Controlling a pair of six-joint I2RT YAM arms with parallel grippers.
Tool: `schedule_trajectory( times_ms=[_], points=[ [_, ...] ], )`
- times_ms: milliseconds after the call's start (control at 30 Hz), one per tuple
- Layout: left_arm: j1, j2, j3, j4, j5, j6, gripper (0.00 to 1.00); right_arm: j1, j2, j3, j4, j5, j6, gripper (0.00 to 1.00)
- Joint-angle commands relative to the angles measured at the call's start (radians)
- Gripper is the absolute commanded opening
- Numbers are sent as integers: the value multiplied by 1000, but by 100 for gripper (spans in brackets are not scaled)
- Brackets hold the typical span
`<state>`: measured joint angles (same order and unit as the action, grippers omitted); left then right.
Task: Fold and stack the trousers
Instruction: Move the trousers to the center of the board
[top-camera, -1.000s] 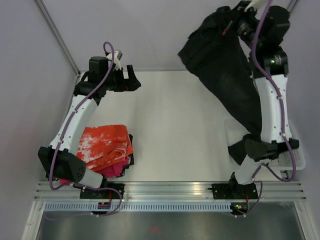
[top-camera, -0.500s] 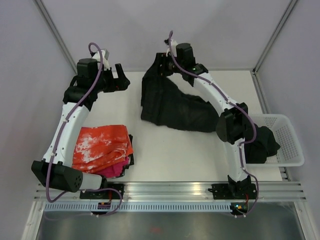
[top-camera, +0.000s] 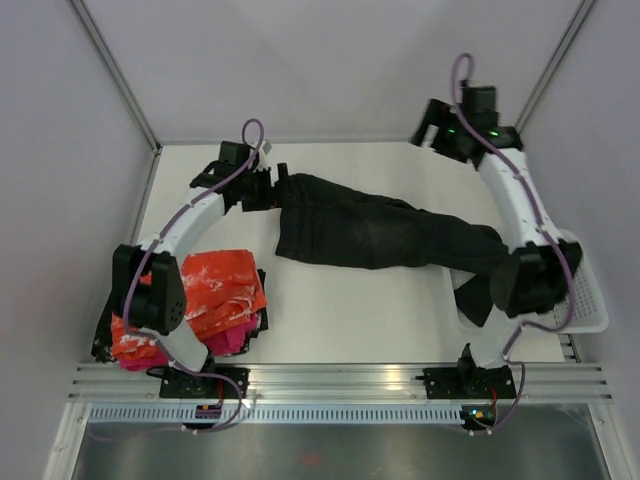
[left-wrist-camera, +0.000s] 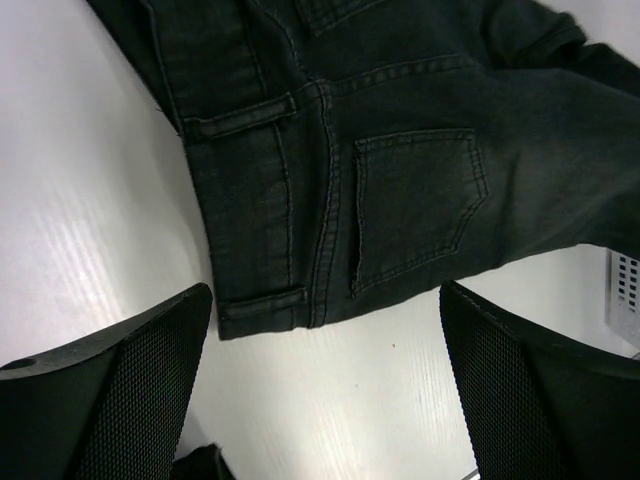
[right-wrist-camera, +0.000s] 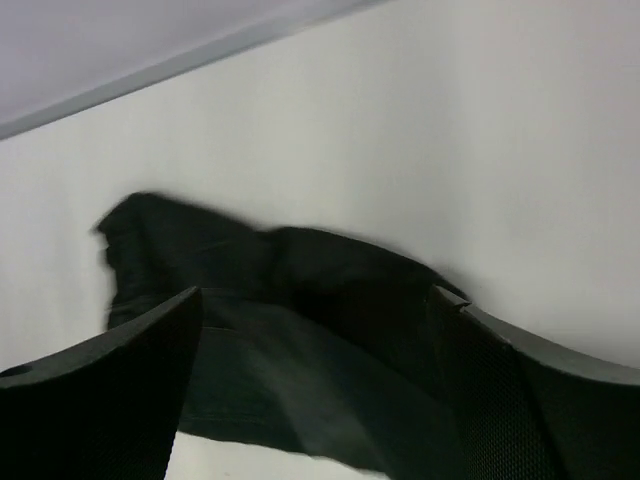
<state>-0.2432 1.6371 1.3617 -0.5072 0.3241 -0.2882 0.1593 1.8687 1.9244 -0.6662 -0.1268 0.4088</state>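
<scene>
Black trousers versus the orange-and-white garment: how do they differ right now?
The black trousers lie unfolded, stretched long across the table, one end reaching the white basket; the orange-and-white garment is a compact folded block atop a pink garment. The trousers are plain dark; the garment is mottled. Both are soft cloth, unheld.

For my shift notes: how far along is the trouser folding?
Done: the black long trousers lie spread on the white table, legs reaching toward the white plastic basket. In hand: nothing; left pincer hovers open at the waist end, right pincer open, clear. Left: every fold, then stacking.
</scene>
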Motion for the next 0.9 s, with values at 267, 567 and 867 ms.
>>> schedule_trajectory(
  times_ms=[267,567,867],
  points=[
    [-31,291,40,156,-88,-150,100,-331,-716,-725,-325,569,263,98],
    [-41,385,-7,255,16,-183,97,-397,-888,-1046,-262,547,446,98],
    [-48,435,-15,338,79,-170,66,-397,-813,-1127,19,636,443,60]
  ],
)
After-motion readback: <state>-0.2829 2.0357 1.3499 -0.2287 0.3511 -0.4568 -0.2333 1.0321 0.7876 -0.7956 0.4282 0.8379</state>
